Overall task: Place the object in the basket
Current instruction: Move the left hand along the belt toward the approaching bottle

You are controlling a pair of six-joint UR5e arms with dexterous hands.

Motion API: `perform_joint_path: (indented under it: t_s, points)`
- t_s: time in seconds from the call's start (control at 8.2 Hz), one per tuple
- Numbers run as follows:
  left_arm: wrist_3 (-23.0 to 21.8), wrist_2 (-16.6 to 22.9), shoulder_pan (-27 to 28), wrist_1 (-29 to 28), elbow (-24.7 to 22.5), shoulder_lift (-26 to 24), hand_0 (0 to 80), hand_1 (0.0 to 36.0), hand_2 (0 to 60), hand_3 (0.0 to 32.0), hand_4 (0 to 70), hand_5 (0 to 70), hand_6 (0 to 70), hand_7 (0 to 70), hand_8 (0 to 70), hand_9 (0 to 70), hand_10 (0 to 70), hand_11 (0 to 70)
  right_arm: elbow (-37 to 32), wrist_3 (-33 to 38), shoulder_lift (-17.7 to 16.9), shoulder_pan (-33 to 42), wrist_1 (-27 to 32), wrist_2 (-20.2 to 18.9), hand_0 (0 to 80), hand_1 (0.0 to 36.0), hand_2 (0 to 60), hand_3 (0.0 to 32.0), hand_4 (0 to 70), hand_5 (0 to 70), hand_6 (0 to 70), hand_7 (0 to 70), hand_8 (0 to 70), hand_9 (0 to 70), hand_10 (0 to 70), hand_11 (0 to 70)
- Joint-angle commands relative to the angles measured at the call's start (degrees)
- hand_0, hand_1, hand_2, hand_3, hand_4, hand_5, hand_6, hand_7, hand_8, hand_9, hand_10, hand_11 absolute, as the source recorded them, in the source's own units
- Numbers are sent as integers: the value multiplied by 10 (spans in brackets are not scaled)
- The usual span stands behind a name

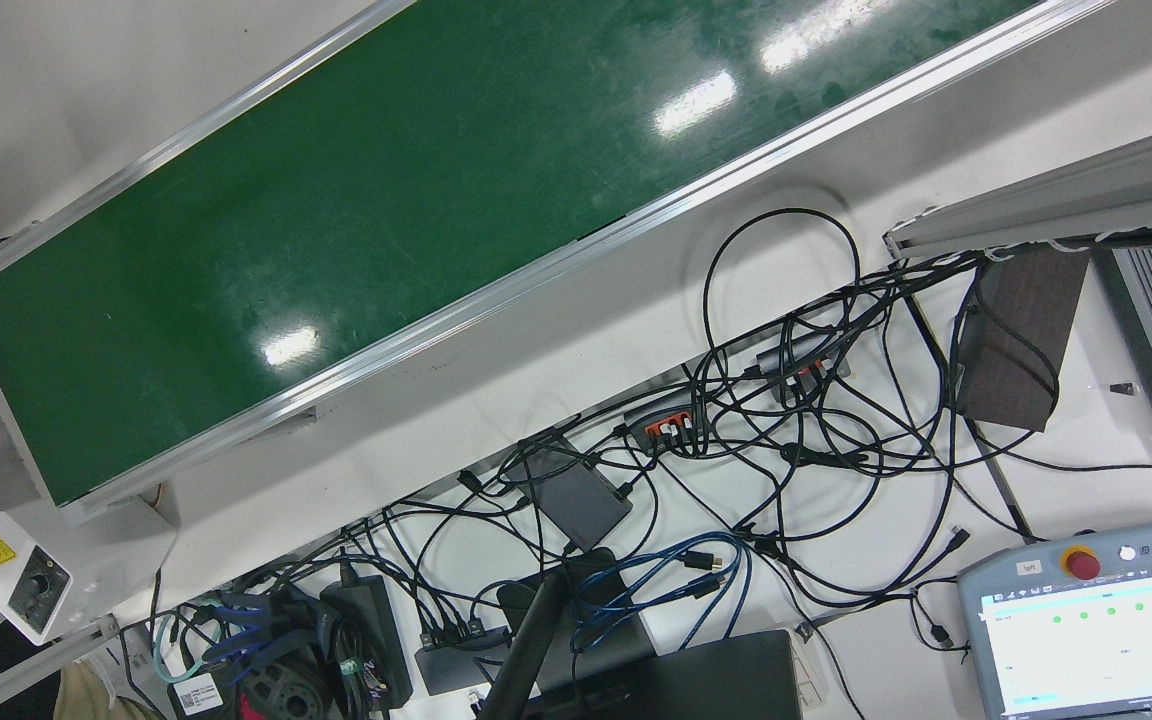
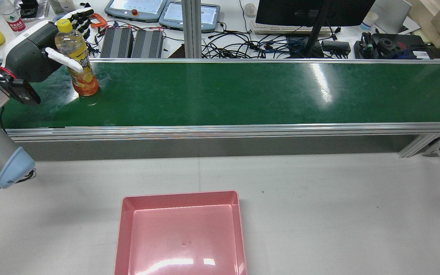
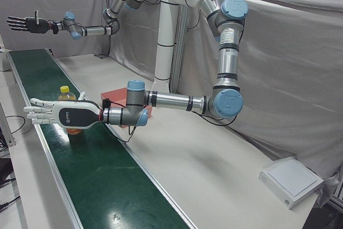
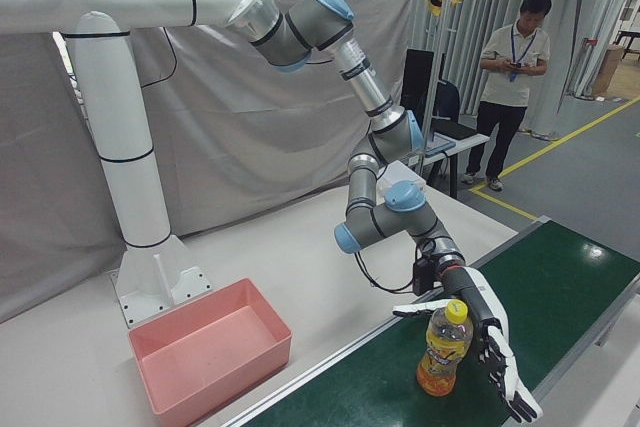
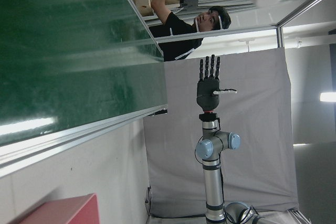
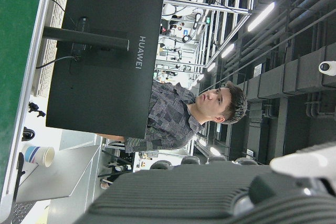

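The pink basket (image 2: 181,233) is seen empty; the bottle (image 2: 78,57) is flanked, ungripped, by the spread left hand (image 2: 48,49); the right hand (image 3: 24,23) is raised, spread, holding nothing.

L hand (image 2: 33,49) low, fingers spread flat; R hand (image 3: 24,23) raised high, fingers splayed.

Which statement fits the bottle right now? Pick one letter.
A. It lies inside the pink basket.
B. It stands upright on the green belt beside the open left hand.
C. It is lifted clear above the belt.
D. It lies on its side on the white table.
B: the bottle stands upright on the green belt, with the left hand open around it and the pink basket holding nothing.
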Motion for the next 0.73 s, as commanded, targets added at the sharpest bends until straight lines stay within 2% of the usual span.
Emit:
perform_joint_path:
  t_s: [0.0, 0.12, 0.24, 0.49, 0.61]
  points:
    - [-15, -45, -1, -9, -5, 9, 800, 185, 275, 0, 700, 700, 700, 700, 700, 700, 700, 700, 0, 0, 0, 0, 0, 0, 0, 0, 0, 0, 0, 0, 0, 0, 0, 0, 0, 0]
    - [-16, -45, -1, -9, -6, 9, 800, 203, 600, 0, 700, 700, 700, 700, 700, 700, 700, 700, 0, 0, 0, 0, 0, 0, 0, 0, 0, 0, 0, 0, 0, 0, 0, 0, 0, 0]
    - [-16, -45, 0, -5, -10, 8, 736, 226, 600, 0, 700, 700, 700, 700, 700, 700, 700, 700, 0, 0, 0, 0, 0, 0, 0, 0, 0, 0, 0, 0, 0, 0, 0, 0, 0, 0]
    - [-14, -41, 1, 37, -46, 3, 650, 283, 600, 0, 700, 700, 700, 700, 700, 700, 700, 700, 0, 0, 0, 0, 0, 0, 0, 0, 0, 0, 0, 0, 0, 0, 0, 0, 0, 0]
    - [-14, -36, 3, 56, -66, 0, 632, 275, 600, 0, 700, 700, 700, 700, 700, 700, 700, 700, 0, 0, 0, 0, 0, 0, 0, 0, 0, 0, 0, 0, 0, 0, 0, 0, 0, 0]
